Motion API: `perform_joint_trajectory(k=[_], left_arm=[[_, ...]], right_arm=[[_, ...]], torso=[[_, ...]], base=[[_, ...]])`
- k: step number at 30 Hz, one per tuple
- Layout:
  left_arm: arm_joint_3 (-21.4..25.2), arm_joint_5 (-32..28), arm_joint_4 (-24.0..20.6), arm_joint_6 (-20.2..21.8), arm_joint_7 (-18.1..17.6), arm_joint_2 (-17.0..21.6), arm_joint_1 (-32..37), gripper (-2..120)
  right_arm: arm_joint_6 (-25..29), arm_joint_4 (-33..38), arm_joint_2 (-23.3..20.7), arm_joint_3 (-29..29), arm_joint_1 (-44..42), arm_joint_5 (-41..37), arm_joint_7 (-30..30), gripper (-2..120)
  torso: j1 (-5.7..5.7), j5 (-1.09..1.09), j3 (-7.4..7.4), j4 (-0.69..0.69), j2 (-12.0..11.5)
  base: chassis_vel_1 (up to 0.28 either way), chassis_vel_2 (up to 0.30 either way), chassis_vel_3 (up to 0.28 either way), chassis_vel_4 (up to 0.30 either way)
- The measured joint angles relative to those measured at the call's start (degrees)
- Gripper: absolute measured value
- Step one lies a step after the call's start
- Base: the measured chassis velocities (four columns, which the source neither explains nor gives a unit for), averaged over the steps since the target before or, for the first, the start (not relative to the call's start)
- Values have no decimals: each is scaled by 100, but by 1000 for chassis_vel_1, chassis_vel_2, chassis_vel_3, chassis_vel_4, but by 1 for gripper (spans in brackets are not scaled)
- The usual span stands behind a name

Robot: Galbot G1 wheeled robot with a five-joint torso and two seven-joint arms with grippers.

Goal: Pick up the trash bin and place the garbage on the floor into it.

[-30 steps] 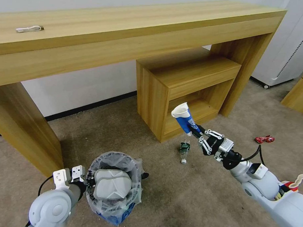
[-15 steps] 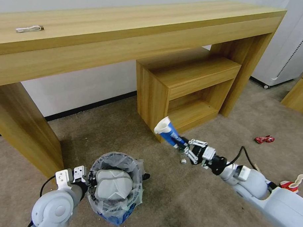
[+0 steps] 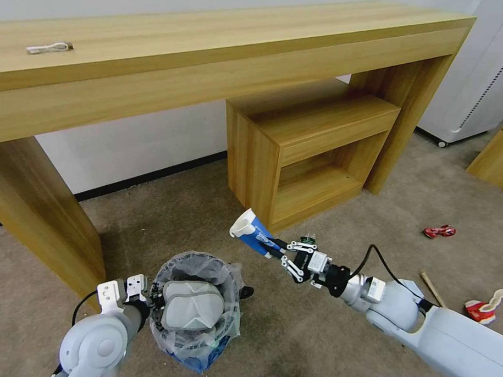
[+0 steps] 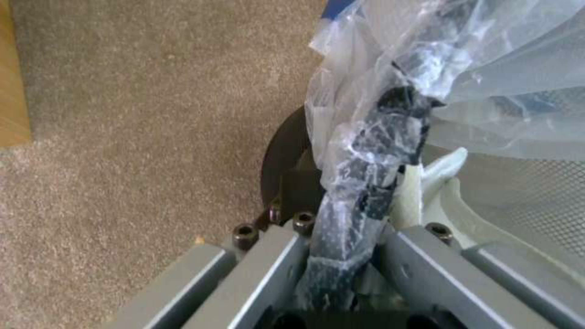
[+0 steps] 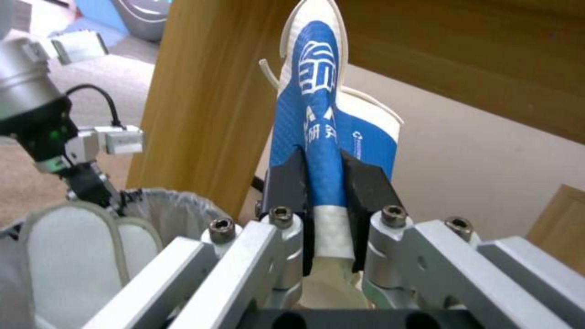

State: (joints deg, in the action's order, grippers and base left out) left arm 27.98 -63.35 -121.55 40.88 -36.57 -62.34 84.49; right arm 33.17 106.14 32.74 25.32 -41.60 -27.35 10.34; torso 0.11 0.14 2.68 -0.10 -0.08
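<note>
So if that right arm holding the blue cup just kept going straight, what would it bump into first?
Probably the wooden desk leg behind the trash bin; the right end effector points up-left, seemingly passing above the rim, though depth is unclear.

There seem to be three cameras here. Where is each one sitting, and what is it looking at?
Head view: on the robot's head, looking forward and down at the floor under a wooden desk; both arms show.
Left wrist view: on the left wrist, looking along the left tool, shut on the trash bin rim.
Right wrist view: on the right wrist, looking along the right tool, which pinches a blue-white paper cup, toward the bin.
Shared: head and right wrist views both show the cup, the bin, a white slipper inside it.
</note>
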Motion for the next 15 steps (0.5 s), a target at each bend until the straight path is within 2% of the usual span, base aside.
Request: perform_joint_trajectory(k=[7, 15], left_arm=[[-45, 68, 83, -5, 17, -24, -40, 0], [-135, -22, 177, -9, -24, -9, -160, 0]], right_arm=[[-307, 226, -48, 960, 826, -172, -349, 8], [-596, 513, 72, 1751, 1542, -467, -612, 8]], torso=[[0, 1, 0, 0, 0], [0, 0, 0, 0, 0]], base=[[0, 0, 0, 0], [0, 0, 0, 0]])
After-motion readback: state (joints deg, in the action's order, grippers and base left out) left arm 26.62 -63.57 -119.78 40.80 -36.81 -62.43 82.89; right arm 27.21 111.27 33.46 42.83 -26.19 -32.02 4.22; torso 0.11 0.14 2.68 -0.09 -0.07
